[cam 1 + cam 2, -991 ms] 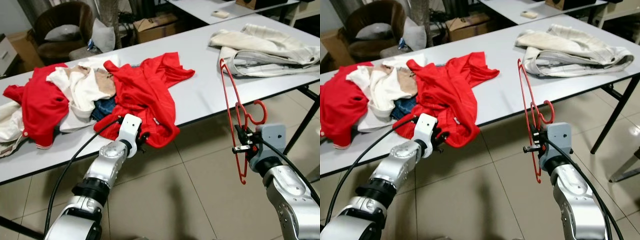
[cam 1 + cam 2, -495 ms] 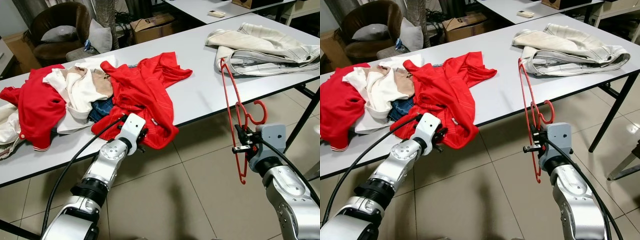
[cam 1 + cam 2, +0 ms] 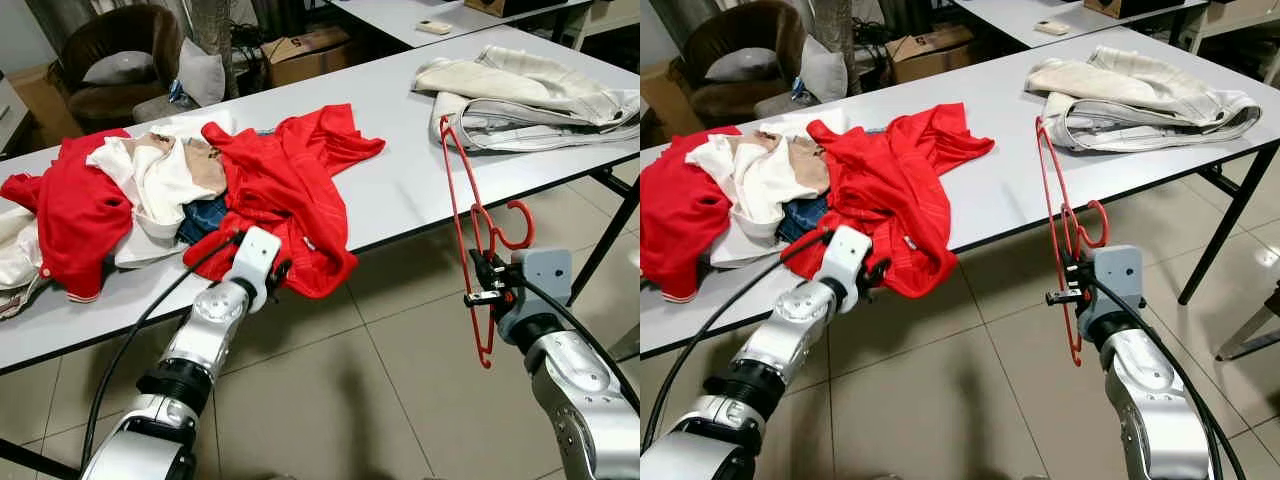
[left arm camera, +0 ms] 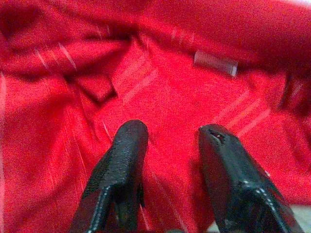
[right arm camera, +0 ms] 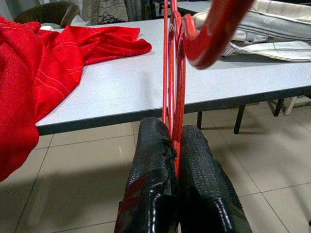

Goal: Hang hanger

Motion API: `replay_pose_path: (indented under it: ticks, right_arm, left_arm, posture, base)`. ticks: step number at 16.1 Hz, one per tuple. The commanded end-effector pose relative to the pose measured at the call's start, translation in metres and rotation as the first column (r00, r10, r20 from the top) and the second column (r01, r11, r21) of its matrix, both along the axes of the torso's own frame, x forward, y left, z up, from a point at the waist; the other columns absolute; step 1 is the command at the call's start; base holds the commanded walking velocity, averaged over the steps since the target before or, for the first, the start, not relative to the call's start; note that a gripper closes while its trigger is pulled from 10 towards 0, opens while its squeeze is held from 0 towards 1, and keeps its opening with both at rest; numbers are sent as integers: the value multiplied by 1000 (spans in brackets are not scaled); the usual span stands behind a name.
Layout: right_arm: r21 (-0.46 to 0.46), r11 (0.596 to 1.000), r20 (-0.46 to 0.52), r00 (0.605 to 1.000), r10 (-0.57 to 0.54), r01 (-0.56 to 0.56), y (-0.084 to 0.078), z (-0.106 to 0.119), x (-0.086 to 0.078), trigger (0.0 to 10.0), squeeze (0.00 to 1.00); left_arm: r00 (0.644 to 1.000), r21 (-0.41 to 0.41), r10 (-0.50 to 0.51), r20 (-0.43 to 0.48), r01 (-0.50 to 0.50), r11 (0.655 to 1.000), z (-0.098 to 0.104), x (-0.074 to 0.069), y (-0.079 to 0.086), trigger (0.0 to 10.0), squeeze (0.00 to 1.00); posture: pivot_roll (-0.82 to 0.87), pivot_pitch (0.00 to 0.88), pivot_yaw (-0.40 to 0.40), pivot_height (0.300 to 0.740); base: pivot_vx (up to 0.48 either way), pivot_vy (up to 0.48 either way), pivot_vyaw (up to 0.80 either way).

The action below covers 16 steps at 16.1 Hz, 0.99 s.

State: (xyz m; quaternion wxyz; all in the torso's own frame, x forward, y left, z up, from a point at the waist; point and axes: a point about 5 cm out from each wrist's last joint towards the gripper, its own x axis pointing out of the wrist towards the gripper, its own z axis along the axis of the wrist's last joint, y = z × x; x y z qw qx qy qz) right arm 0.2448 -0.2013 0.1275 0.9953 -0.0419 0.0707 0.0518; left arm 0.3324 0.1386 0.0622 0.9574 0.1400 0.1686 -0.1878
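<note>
A red plastic hanger [image 3: 470, 235] stands nearly upright in the air to the right of the scene, off the near edge of a long white table [image 3: 410, 185], its hook curling out to the right. The right gripper [image 3: 486, 283] has its two black fingers [image 5: 151, 160] pressed tight together on the hanger's thin bars, low on the frame near the hook, so most of the frame rises above the grip and a short part hangs below. On the left, the left gripper [image 3: 876, 274] reaches to the near edge of the table, where a red shirt [image 3: 290, 190] droops over the side. Its fingers [image 4: 121, 160] are spread apart with the red fabric lying right in front of and between them; whether they touch the cloth cannot be told, and they grip nothing. The table runs from near left to far right over a floor of pale beige tiles [image 3: 330, 400]. On its left end lies a heap of clothes [image 3: 130, 195] in red, white, tan and blue, which the red shirt joins. At its far right end sits one pile of cream garments [image 3: 530, 95]. Behind the table are one dark brown armchair [image 3: 120, 60] holding a grey cushion, one cardboard box [image 3: 305, 50], and a second white table [image 3: 420, 20] further back.
</note>
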Motion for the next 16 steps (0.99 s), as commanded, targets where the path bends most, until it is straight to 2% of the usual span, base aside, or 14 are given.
replay_pose_path:
  ticks: [1, 2, 3, 4, 5, 6, 8, 13, 16]
  right_arm:
    - [-2, 1000, 24, 1000, 7, -7, 3, 4, 1, 10000, 0]
    - [-2, 1000, 25, 1000, 8, -8, 2, 4, 1, 10000, 0]
    - [-3, 1000, 24, 1000, 8, -8, 3, 4, 1, 10000, 0]
    - [-3, 1000, 24, 1000, 9, -9, 3, 4, 1, 10000, 0]
    - [-3, 1000, 24, 1000, 10, -10, 3, 5, 1, 10000, 0]
    - [-4, 1000, 25, 1000, 11, -11, 3, 5, 1, 10000, 0]
    - [-5, 1000, 25, 1000, 11, -11, 2, 5, 1, 10000, 0]
    - [-7, 1000, 27, 1000, 10, -9, 2, 5, 2, 10000, 0]
    - [-8, 1000, 27, 1000, 11, -11, 2, 5, 2, 10000, 0]
  left_arm:
    - [999, 47, 20, -37, -18, 999, -7, -3, 9, 10000, 0]
    - [999, 38, 10, -51, -8, 999, -8, -4, 8, 10000, 0]
    - [998, 22, 0, -60, 2, 1000, -9, -5, 6, 9137, 0]
    - [998, 18, -3, -64, 4, 1000, -9, -5, 5, 7059, 0]
    - [998, 16, 0, -63, 1, 1000, -9, -5, 5, 2078, 0]
    - [998, 14, 3, -63, -2, 1000, -9, -5, 5, 0, 0]
    - [998, 28, 4, -66, -2, 1000, -11, -5, 6, 0, 0]
    - [997, 184, 8, -77, 6, 983, -19, -8, 16, 0, 0]
    - [996, 187, 36, -80, -20, 982, -22, -9, 23, 0, 0]
  posture:
    - [-154, 0, 188, 740]
    - [-153, 0, 187, 740]
    - [-153, 0, 187, 740]
    - [-153, 0, 185, 740]
    - [-153, 0, 185, 740]
    - [-153, 0, 184, 740]
    - [-152, 0, 183, 740]
    - [-156, 0, 185, 740]
    - [-155, 0, 181, 740]
  base:
    - [0, 0, 0]
    - [0, 0, 0]
    - [0, 0, 0]
    - [0, 0, 0]
    - [0, 0, 0]
    - [0, 0, 0]
    - [0, 0, 0]
    - [0, 0, 0]
    - [0, 0, 0]
